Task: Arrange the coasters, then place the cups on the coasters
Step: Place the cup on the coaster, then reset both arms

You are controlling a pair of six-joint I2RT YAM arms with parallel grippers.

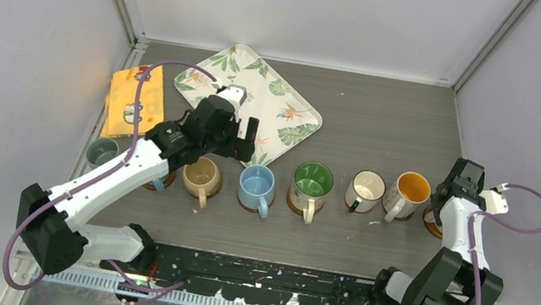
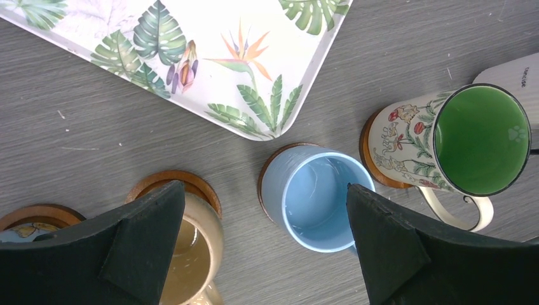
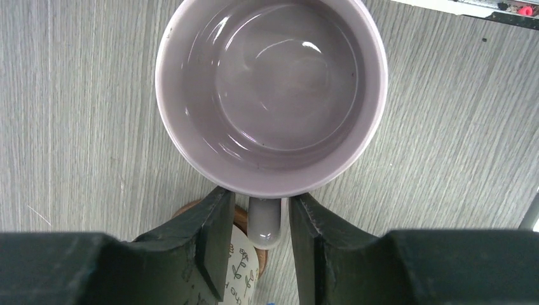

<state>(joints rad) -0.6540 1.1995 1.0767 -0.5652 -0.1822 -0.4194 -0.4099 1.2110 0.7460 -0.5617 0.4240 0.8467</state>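
A row of cups stands on round brown coasters: tan point(image 1: 201, 176), light blue point(image 1: 255, 186), green-inside point(image 1: 312, 181), cream point(image 1: 366, 190) and orange-inside point(image 1: 409, 192). My left gripper point(image 2: 264, 241) hangs wide open above the gap between the tan cup point(image 2: 191, 254) and the blue cup point(image 2: 321, 203), holding nothing. At the right end my right gripper point(image 3: 260, 197) straddles the handle point(image 3: 265, 222) of a mauve cup point(image 3: 273, 82). Its jaws stand a little apart, with a thin gap on each side of the handle. A coaster edge point(image 1: 431, 223) shows beside that gripper point(image 1: 459, 182).
The leaf-patterned tray point(image 1: 291, 114) lies behind the row, and a yellow cloth point(image 1: 134, 99) lies at the back left. A grey cup point(image 1: 101, 150) stands on bare table at the far left. My left arm covers another cup and coaster point(image 1: 161, 182).
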